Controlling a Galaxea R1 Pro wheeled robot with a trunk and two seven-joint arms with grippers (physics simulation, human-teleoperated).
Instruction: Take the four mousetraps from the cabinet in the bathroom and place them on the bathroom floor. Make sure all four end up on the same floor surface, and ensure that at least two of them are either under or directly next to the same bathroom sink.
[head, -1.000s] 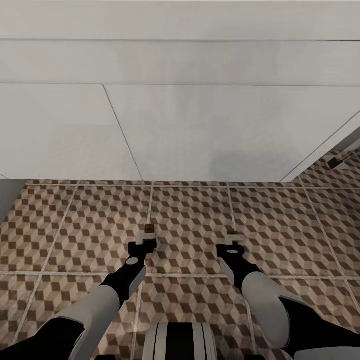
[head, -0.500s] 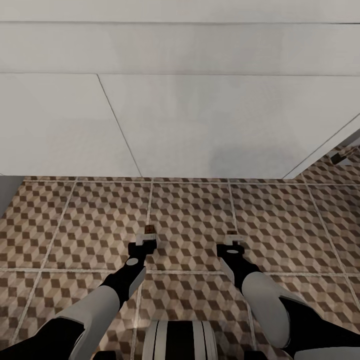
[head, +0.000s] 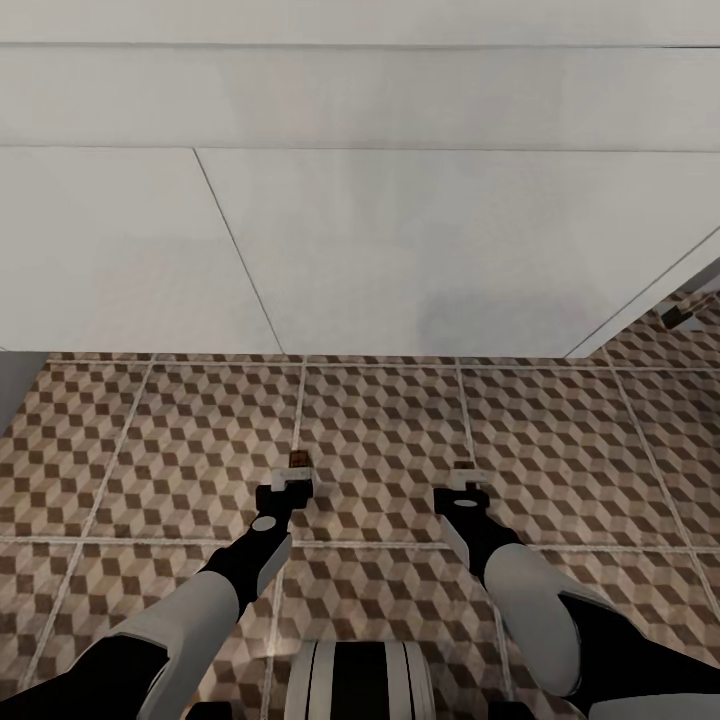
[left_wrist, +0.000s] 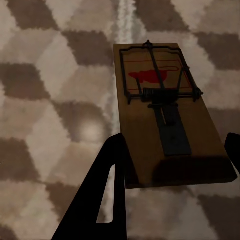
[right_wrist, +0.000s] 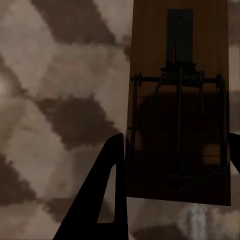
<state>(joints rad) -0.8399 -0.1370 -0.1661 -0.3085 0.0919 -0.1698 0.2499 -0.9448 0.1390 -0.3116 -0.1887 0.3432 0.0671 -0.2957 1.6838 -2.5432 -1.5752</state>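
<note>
- Across the last second the head view has been dropping slightly: the vanity's lower edge sat a little lower in the picture a second ago, and half a second ago it matched now. So the camera moved and has settled; the arms and traps are keeping the same places in the picture.
- The left gripper (head: 297, 481) is holding one mousetrap (left_wrist: 165, 125) by its near end, the fingers (left_wrist: 107, 190) closed against the board's sides, low over the bathroom floor (head: 150, 450).
- The right gripper (head: 462, 485) is gripping a second mousetrap (right_wrist: 180, 100) the same way, its fingers (right_wrist: 107, 195) pressed to the board's edge, above the same tiles.
- Whether either board is already touching the tiles, I cannot tell.
- Both traps are sitting near the front of the bathroom sink (head: 400, 250), its white panels just ahead of the grippers.
- Judging from this, the robot is pausing in position to release; letting go here would likely put two traps beside the sink, though moving closer could be safer.
</note>
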